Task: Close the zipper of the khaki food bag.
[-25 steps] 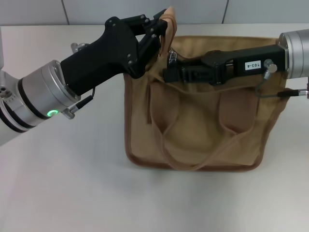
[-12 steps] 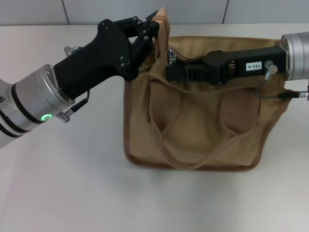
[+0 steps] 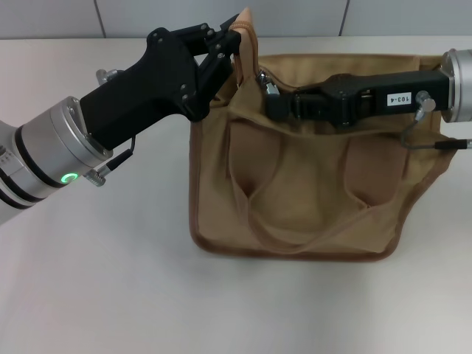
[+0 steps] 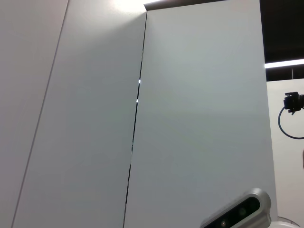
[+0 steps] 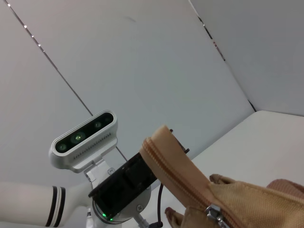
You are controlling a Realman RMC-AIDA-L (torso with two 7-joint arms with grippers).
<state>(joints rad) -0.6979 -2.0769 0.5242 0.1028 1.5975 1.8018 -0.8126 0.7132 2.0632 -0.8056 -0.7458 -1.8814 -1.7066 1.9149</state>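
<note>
The khaki food bag (image 3: 310, 184) lies on the white table, its brown strap handles (image 3: 254, 210) draped over its front. My left gripper (image 3: 234, 40) is shut on the bag's raised top left corner and holds it up. My right gripper (image 3: 274, 99) reaches in from the right along the bag's top and is shut on the silver pull tab (image 3: 270, 87) of the zipper, near the left end. In the right wrist view the zipper (image 5: 166, 164) runs up the lifted corner, with the pull tab (image 5: 212, 213) at the bottom edge and the left gripper (image 5: 124, 183) behind it.
The white table (image 3: 110, 280) extends to the left and front of the bag, and a grey panelled wall (image 3: 221, 15) runs behind it. The left wrist view shows mostly wall panels (image 4: 95, 118) and the right arm's wrist camera (image 4: 237, 213).
My right gripper has slid a little to the right along the bag's top with the pull tab. My left gripper has moved the bag's corner slightly left.
</note>
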